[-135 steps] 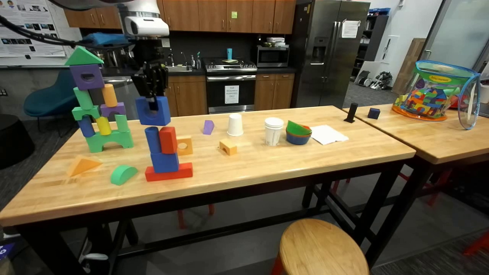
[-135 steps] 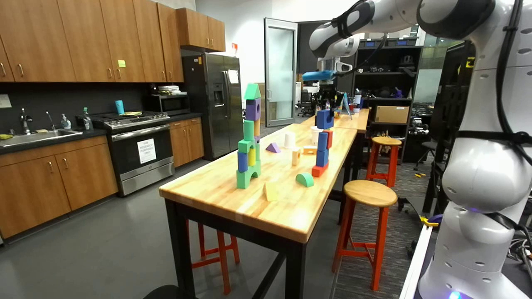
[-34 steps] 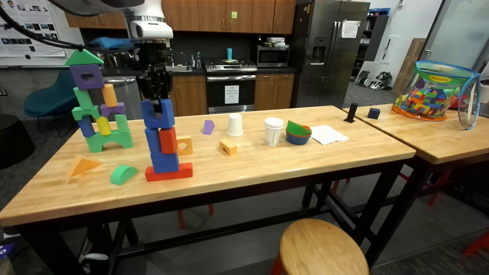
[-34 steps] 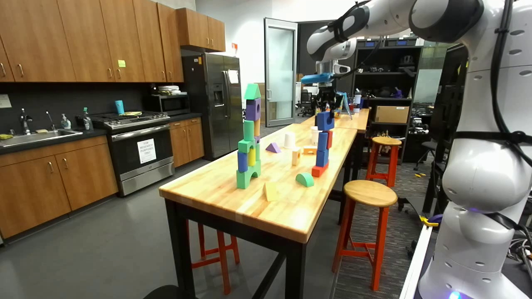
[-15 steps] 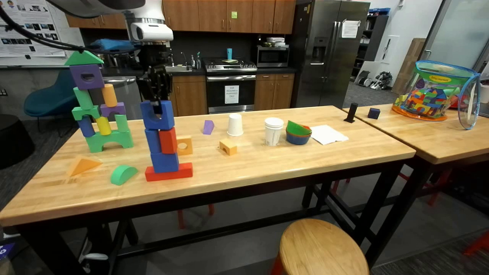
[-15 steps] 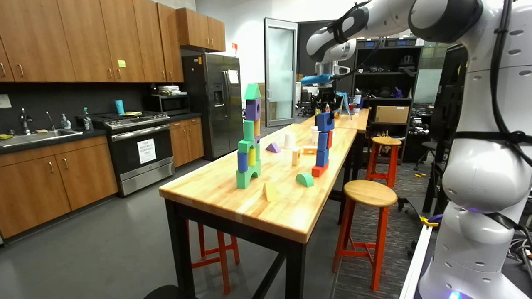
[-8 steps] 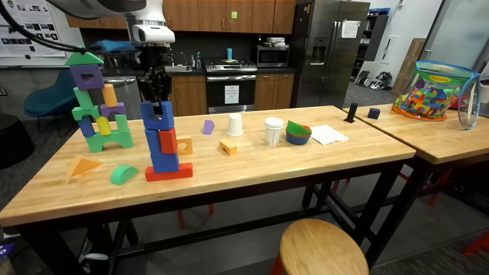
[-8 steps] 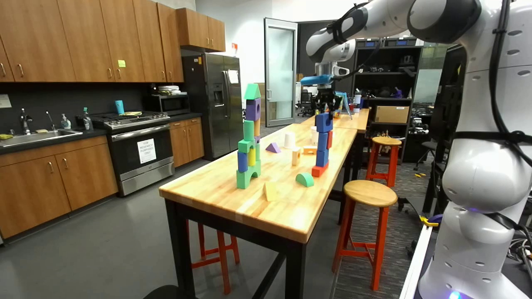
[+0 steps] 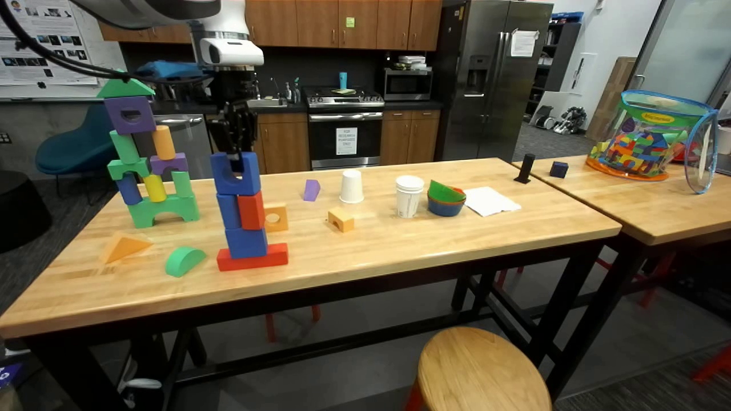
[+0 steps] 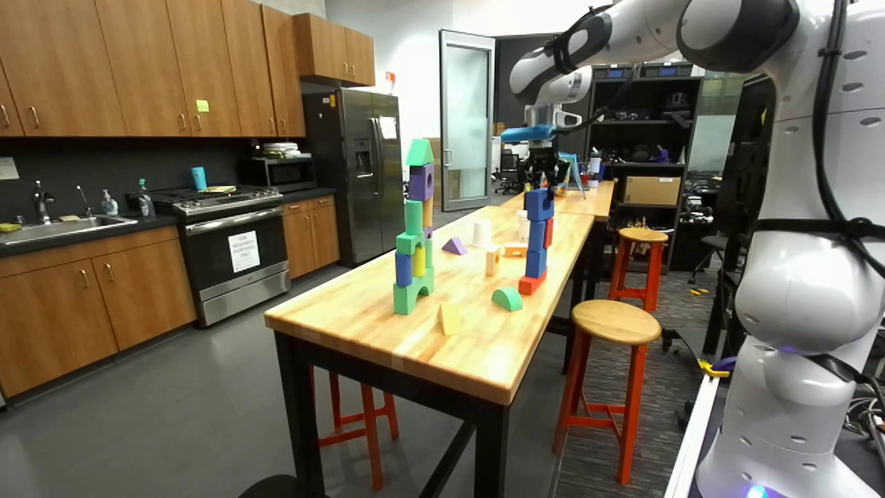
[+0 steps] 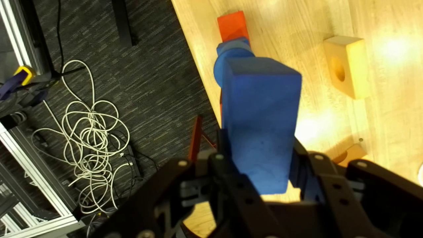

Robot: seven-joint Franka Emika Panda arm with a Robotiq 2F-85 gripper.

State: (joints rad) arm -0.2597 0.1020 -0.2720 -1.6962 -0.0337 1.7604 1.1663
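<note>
My gripper points down, its black fingers on either side of a blue block with a hole. In the wrist view both fingers lie against the sides of this blue block. In an exterior view one finger covers part of the hole. The block sits atop a small tower, touching or nearly touching a blue cylinder and an upright red block. Below them are another blue block and a long red block on the table. The stack also shows in an exterior view.
A taller multicoloured tower stands left of the gripper. Near the stack are a green half-round, an orange wedge and an orange holed block. White cups, bowls and paper lie farther right.
Nine seconds ago the blue holed block hung above the cylinder with a gap. It has moved down and slightly right onto the stack. Over the last second it has barely moved.
</note>
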